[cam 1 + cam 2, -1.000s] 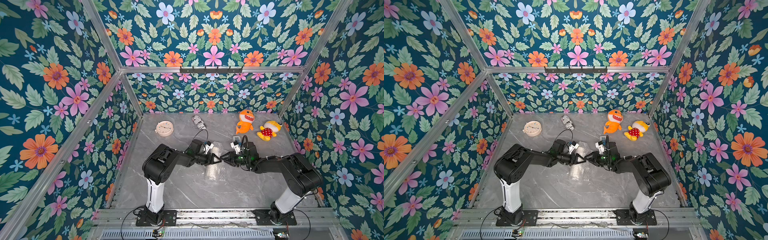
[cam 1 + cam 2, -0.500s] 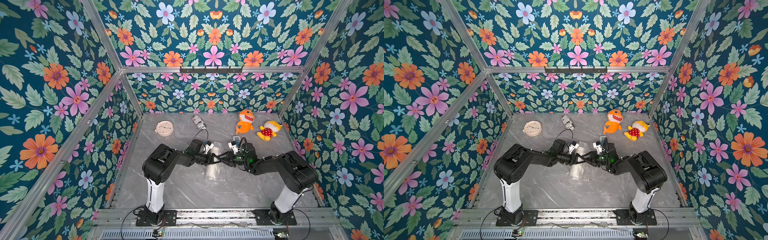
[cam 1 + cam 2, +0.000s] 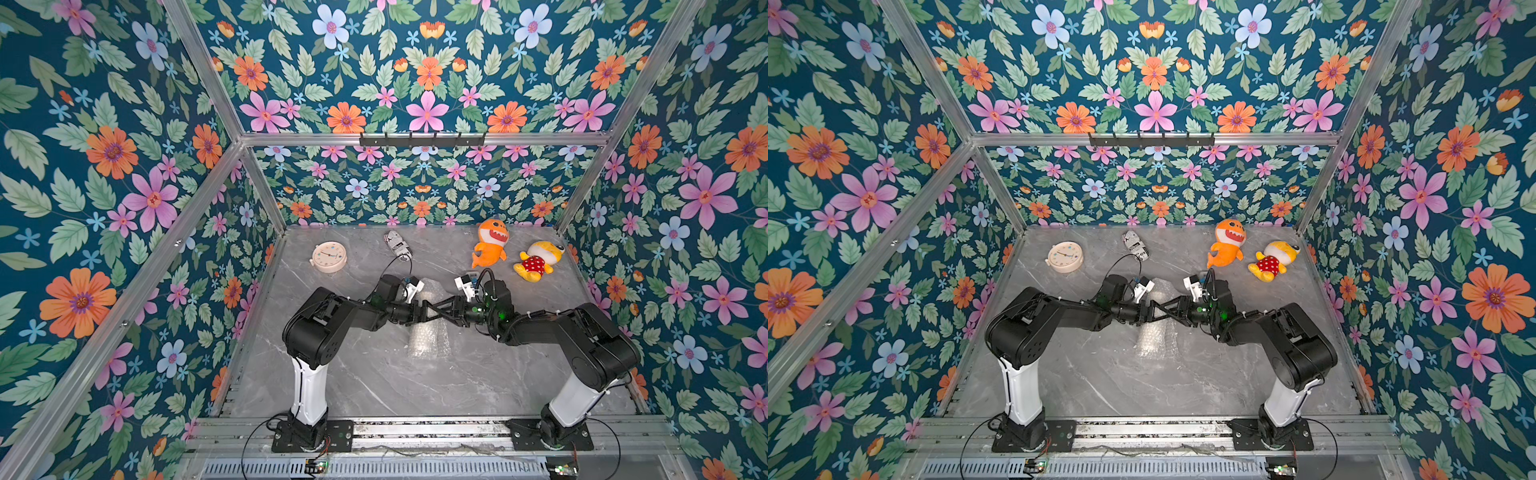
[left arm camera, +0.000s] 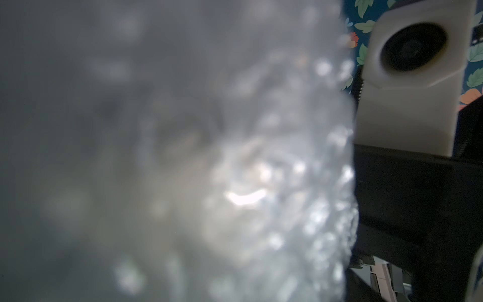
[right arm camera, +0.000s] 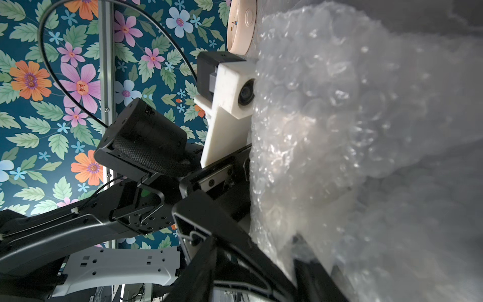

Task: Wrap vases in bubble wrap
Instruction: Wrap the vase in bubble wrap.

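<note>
- The right fingers (image 3: 442,309) stand partly spread, one on each side of a left finger, above the bubble wrap (image 3: 430,340). In the right wrist view that left finger runs between them, and they do not appear to grip the wrap.
- The left fingers (image 3: 426,311) meet the right ones over the middle of the roll. They stand wide open, but I cannot tell whether they hold anything, because blurred wrap (image 4: 261,183) fills the left wrist view.
- The bubble wrap lies as a rolled bundle on the worktop (image 3: 374,374), midway between the two arms. Its length runs from the back wall toward the robot's bases, and a flat strip of sheet shows along its right side.
- The vase cannot be made out on its own. Judging by the bulk of the roll, it is probably inside.
- The rolling looks largely done. Probably left are settling the loose edge and tucking the ends. Whether the ends are closed cannot be seen.
- The clock (image 3: 328,257) and the two plush toys (image 3: 490,245) lie well apart at the back.
</note>
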